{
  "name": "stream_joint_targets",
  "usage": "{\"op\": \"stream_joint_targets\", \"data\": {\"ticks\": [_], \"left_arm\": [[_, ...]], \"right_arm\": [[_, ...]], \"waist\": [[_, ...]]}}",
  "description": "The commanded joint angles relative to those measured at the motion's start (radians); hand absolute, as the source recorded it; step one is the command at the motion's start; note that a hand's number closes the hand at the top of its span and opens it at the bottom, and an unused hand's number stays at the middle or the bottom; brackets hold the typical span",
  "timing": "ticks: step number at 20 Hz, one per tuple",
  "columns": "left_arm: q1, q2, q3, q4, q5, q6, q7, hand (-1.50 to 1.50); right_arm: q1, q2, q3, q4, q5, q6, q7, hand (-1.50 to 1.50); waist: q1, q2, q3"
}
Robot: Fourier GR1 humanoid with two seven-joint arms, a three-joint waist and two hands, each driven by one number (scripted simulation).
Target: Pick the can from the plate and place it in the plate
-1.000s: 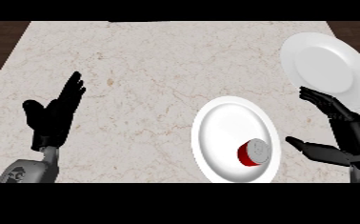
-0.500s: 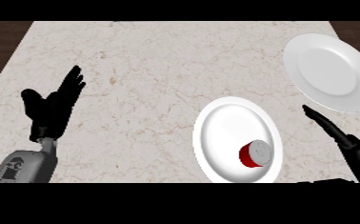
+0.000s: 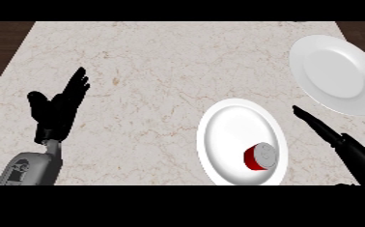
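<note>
- Two plates and one can make up our job, and we judge it barely begun: the can [image 3: 258, 157] stands upright in the near plate [image 3: 228, 124], red body and pale lid showing, toward that plate's lower right.
- We see our right hand [image 3: 321, 128] at the view's lower right, just beside the near plate's right rim and clear of the can; its fingers run out straight, so it is open and carries nothing.
- We keep our left hand [image 3: 57, 107] at the lower left, fingers up and spread, resting and unladen, well apart from both plates.
- What is left, as we read it: bring the right hand over the can, curl round it, lift it out, and set it in the other plate.
- We find that far plate [image 3: 335, 71] up at the right edge, white and bare, near the first plate but not touching it.
- We work on a pale marbled counter [image 3: 157, 66]; past its far corners a strip of dark wood-toned floor [image 3: 13, 33] shows, and nothing more of the room.
</note>
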Motion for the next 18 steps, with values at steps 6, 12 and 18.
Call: {"op": "stream_joint_targets", "data": {"ticks": [6, 12, 18], "left_arm": [[0.000, -0.023, 0.026, -0.014, -0.032, 0.003, 0.023, 0.00], [0.036, -0.028, 0.049, -0.023, -0.031, -0.039, -0.015, 0.00], [-0.040, -0.070, 0.055, -0.017, -0.062, -0.029, 0.076, 0.00]], "right_arm": [[-0.005, 0.022, 0.119, -0.069, 0.241, 0.037, 0.178, -1.50], [-0.142, 0.058, 0.163, -0.005, 0.295, 0.155, 0.322, -1.50], [-0.212, 0.173, 0.187, 0.002, 0.326, 0.231, 0.426, -1.50]], "waist": [[-0.001, 0.000, 0.000], [0.006, 0.001, 0.000], [0.002, 0.001, 0.000]]}}
